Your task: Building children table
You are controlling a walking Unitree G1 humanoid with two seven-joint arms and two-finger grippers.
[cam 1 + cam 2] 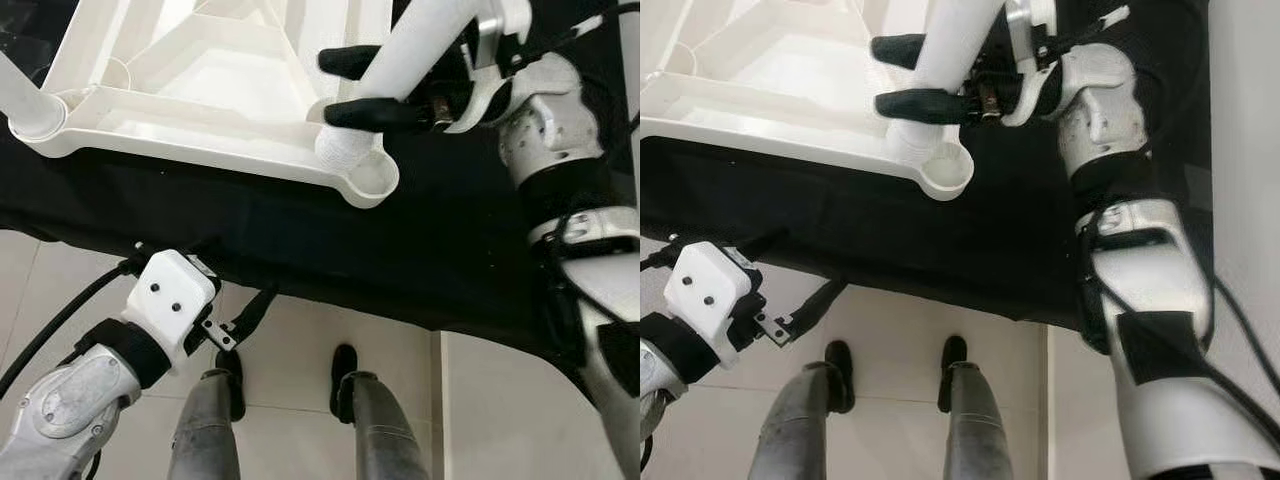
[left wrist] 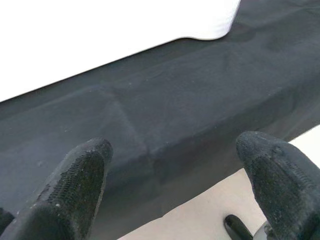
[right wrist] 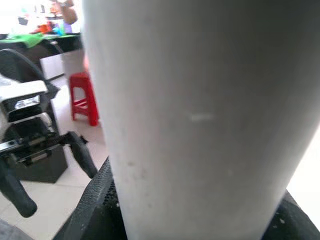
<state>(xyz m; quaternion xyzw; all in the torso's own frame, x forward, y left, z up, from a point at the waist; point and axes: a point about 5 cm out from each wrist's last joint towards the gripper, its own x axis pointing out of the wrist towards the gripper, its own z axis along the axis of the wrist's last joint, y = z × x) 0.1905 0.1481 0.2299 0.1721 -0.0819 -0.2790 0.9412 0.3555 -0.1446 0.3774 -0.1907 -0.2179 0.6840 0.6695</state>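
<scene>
Right gripper (image 1: pixel 360 88), upper centre-right of the left eye view: two long black fingers (image 1: pixel 352 62) clamped on either side of a white table leg (image 1: pixel 420 45), one above and one below, pads pressed against the smooth round tube. Leg slanting down to the left, its lower end beside a round corner socket (image 1: pixel 345 150) of the white tabletop (image 1: pixel 200 110). Close up in the right wrist view: a broad, matte white cylinder (image 3: pixel 200 115) with rough, textured black pads at its lower edges. Red stool (image 3: pixel 84 97) on pale floor in that view's left background.

Tabletop lying upside down across the upper left of the frame on a black cloth (image 1: pixel 300 240); glossy moulded plastic, raised ribs forming triangular recesses, rounded corners with circular cups. Another white leg (image 1: pixel 25 100) standing in the corner at the far left edge.

Left gripper (image 2: pixel 180 195), lower left of the left eye view, held below the cloth's draped edge: fingers (image 2: pixel 75 185) spread wide apart, holding nothing, knobbly dotted rubber on the tips. Black fabric and a white plastic edge (image 2: pixel 100 40) beyond them.

Pale floor tiles (image 1: pixel 300 340) and the robot's two grey legs (image 1: pixel 375 430) at bottom centre.
</scene>
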